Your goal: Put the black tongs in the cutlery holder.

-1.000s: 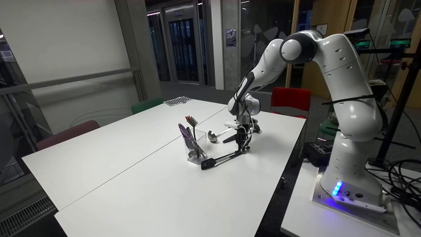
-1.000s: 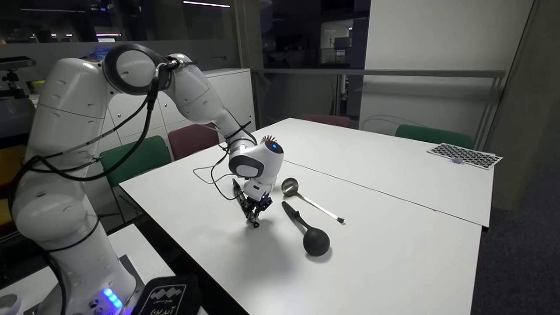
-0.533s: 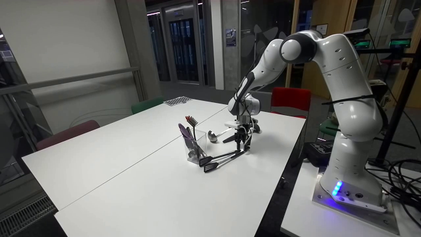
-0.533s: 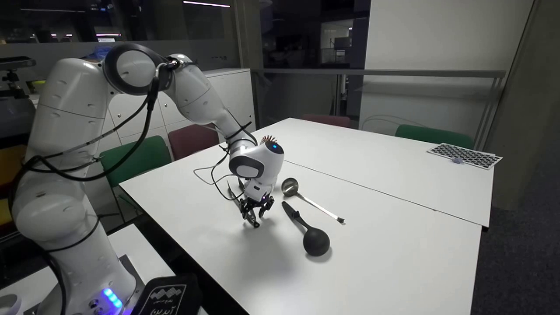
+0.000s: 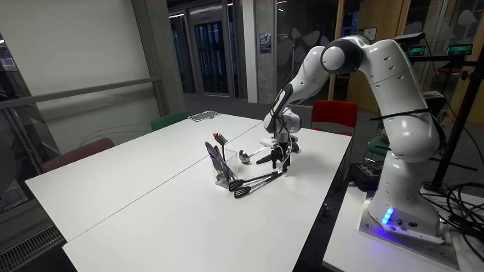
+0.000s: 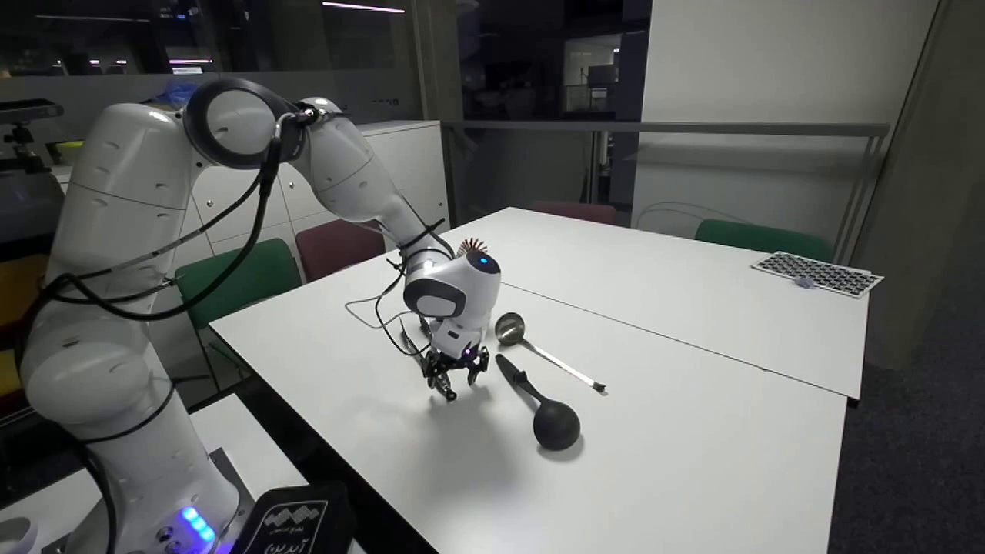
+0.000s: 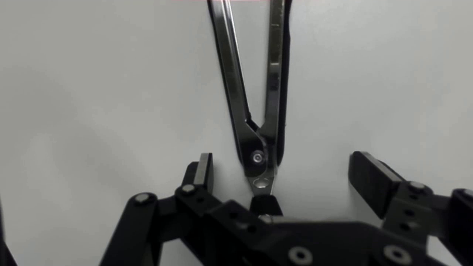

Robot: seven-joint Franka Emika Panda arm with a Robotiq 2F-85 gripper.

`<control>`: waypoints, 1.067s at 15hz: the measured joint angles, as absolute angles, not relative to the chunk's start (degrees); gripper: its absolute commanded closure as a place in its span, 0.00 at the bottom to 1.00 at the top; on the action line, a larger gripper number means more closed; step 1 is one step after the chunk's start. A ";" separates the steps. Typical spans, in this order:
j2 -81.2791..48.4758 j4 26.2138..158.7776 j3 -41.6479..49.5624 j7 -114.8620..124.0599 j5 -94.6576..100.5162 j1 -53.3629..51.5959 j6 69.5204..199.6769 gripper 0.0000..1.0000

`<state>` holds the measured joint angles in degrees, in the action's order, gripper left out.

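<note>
White tabletop (image 5: 159, 223), crossed by a thin seam, stretches out with a red chair (image 5: 334, 113) beyond one edge; the Robotiq gripper (image 7: 282, 166) points down at it, jaws spread wide and holding nothing, one jaw on each side of the black tongs (image 7: 272, 103) near their pivot, with white surface showing in both gaps; the tongs lie on the tabletop, arms apart in a V, slotted heads beside the cutlery holder (image 5: 233, 162), one head close to its base, though whether they touch I cannot tell; that clear holder stands upright, a bristled brush (image 5: 220, 139) and a purple utensil (image 5: 212, 150) poking above its rim. Near the gripper lie a black ladle (image 6: 552, 419) and, next to it, a steel ladle (image 6: 511, 329); well apart from these, by a corner, rests a white panel with a dark grid (image 6: 816, 273).
</note>
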<state>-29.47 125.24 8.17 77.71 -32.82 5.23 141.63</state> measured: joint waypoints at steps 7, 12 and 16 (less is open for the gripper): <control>-29.47 125.39 8.10 79.77 -32.82 5.23 144.42 0.00; -29.45 125.69 6.29 78.78 -32.80 5.05 144.42 0.00; -29.13 126.23 5.00 77.39 -32.80 4.48 144.45 0.00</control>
<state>-29.13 126.23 5.00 77.39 -32.80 4.48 144.45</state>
